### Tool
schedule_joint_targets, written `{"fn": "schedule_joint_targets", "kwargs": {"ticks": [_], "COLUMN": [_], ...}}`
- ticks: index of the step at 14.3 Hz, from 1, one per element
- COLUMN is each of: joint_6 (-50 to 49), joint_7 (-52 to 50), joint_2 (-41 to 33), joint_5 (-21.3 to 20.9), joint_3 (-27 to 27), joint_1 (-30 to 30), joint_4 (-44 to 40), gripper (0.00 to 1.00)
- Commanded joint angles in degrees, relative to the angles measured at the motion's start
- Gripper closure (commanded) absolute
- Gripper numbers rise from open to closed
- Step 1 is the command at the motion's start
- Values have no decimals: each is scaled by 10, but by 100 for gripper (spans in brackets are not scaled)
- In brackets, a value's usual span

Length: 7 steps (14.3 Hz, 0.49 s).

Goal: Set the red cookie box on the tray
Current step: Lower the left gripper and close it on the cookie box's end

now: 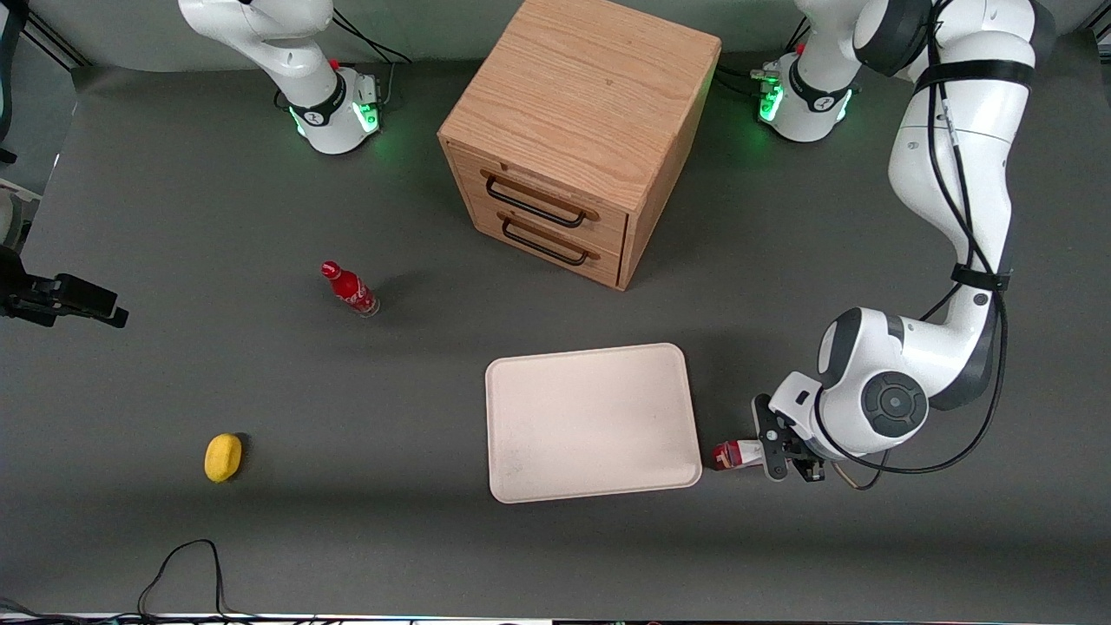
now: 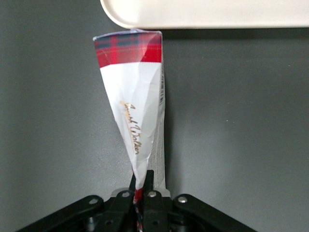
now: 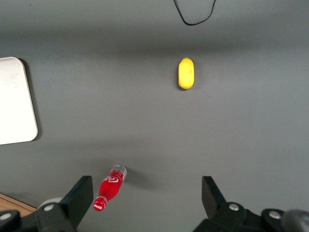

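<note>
The red cookie box [image 1: 734,454] lies just off the tray [image 1: 590,421], beside the tray's corner nearest the front camera, toward the working arm's end. My left gripper [image 1: 775,451] is shut on the box's end farthest from the tray. In the left wrist view the box [image 2: 135,96] shows a white face with gold script and a red tartan end that points at the tray's rim [image 2: 207,12]. The fingers [image 2: 150,181] pinch the carton flat, so it narrows to a wedge at the gripper [image 2: 141,186]. Whether the box rests on the table or hangs above it, I cannot tell.
A wooden two-drawer cabinet [image 1: 573,130] stands farther from the front camera than the tray. A small red bottle [image 1: 349,289] and a yellow object [image 1: 223,457] sit toward the parked arm's end. A black cable [image 1: 182,564] loops near the table's front edge.
</note>
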State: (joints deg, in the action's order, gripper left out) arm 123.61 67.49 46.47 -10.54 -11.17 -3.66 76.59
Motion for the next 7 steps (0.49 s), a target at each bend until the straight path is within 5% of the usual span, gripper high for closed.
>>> {"fn": "schedule_joint_targets", "kwargs": {"ticks": [1,7], "joint_6": [-60,-260], "joint_7": [-17,-75], "joint_2": [-48,-213], "joint_5": [-7,-2], "joint_3": [6,5], "joint_1": [-7,-6], "joint_4": [4,6], "gripper": [100,100]}}
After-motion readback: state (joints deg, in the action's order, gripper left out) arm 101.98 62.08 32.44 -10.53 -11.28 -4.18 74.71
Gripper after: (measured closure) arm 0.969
